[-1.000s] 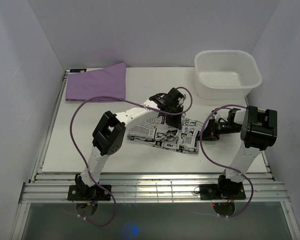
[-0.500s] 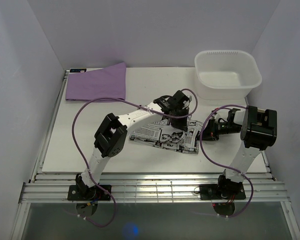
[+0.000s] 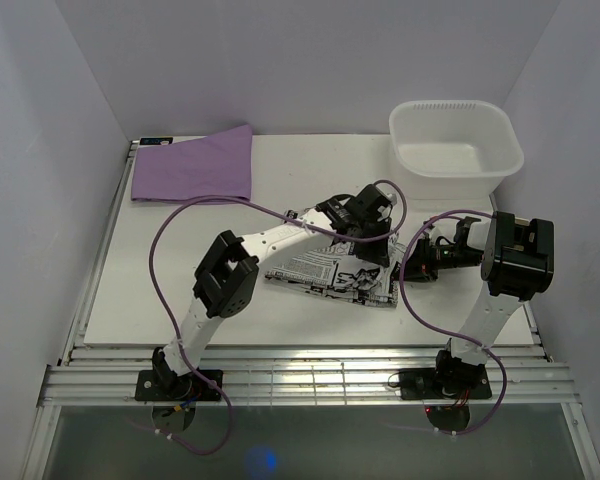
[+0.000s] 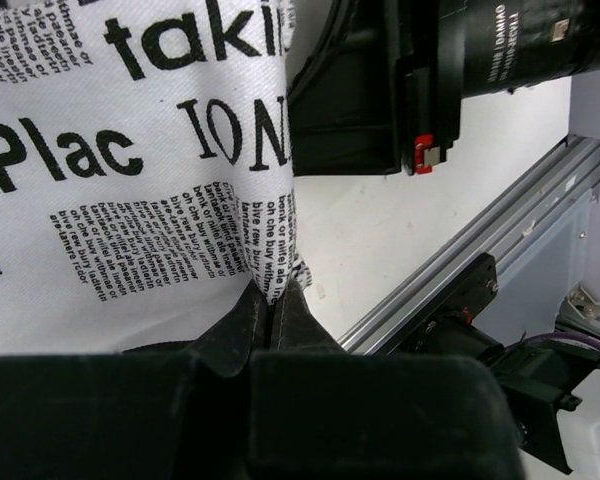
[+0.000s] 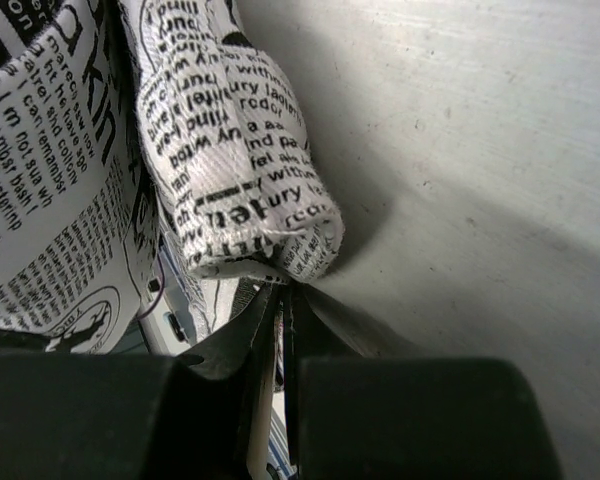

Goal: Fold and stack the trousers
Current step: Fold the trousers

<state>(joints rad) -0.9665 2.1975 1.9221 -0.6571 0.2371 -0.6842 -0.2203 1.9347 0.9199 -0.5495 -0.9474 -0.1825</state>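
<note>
Farther from the purple folded cloth [image 3: 195, 165] than a second ago, the left gripper [image 4: 270, 303] is carrying an edge of the newspaper-print trousers [image 3: 325, 275] rightward, its jaws clamping tight on the fabric. The trousers are lying bunched mid-table between the two arms, seemingly partway through a fold and not yet a neat bundle. The right gripper [image 5: 280, 295] is pinching a rolled hem at their right end. Stacking, by my judgement, is still waiting.

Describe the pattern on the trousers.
The trousers are white with black newspaper-style text; clearest in the left wrist view.
</note>
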